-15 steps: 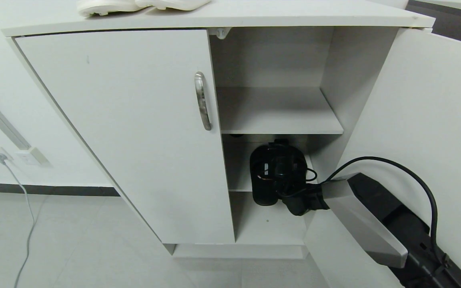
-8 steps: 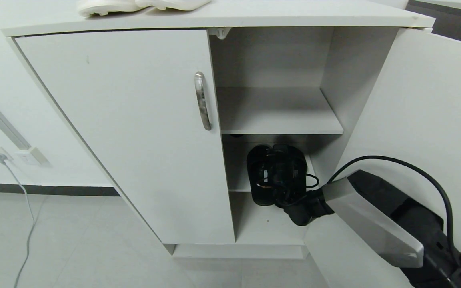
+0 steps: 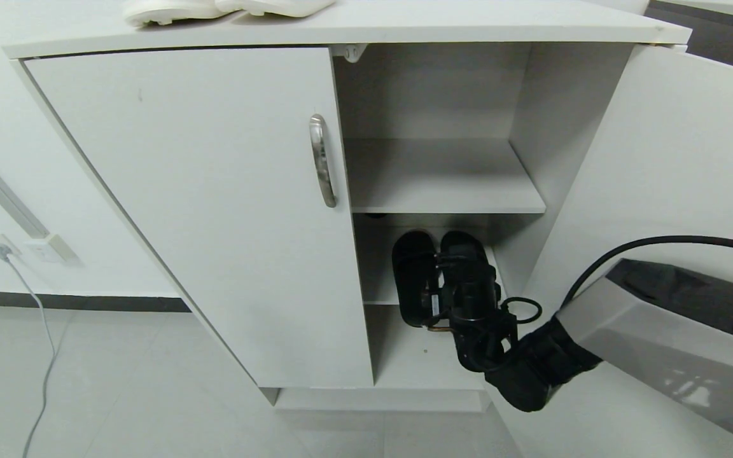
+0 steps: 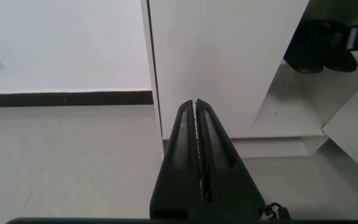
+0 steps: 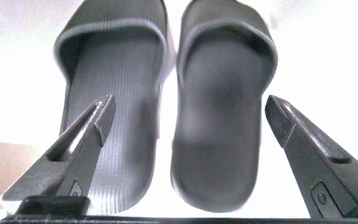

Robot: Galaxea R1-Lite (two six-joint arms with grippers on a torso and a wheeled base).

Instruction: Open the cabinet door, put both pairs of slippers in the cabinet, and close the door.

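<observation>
**Black pair down on the middle shelf, right gripper off it**

The black slippers [image 3: 414, 277] lie side by side on the cabinet's middle shelf [image 3: 379, 280], toes to the back and heel ends at its front edge. My right gripper [image 5: 190, 104] sits just in front of the heels with its fingers spread wide, one outside each slipper. I see no contact.

My left gripper [image 4: 195, 102] is pressed together with nothing in it, low over the floor near the closed left door [image 3: 201, 203].

The white slippers [image 3: 214, 7] are on the cabinet top [image 3: 468, 25], at the left.

Room to move: the right door [image 3: 672, 159] is swung wide open, and my right arm is close beside it. The upper shelf [image 3: 443, 175] and the bottom compartment [image 3: 417, 362] are bare. The left door's edge and handle [image 3: 322, 160] bound the opening on the left.

A second ago the gripper was deep in over the slippers. Since then the arm has come back out, leaving the pair on the shelf.
</observation>
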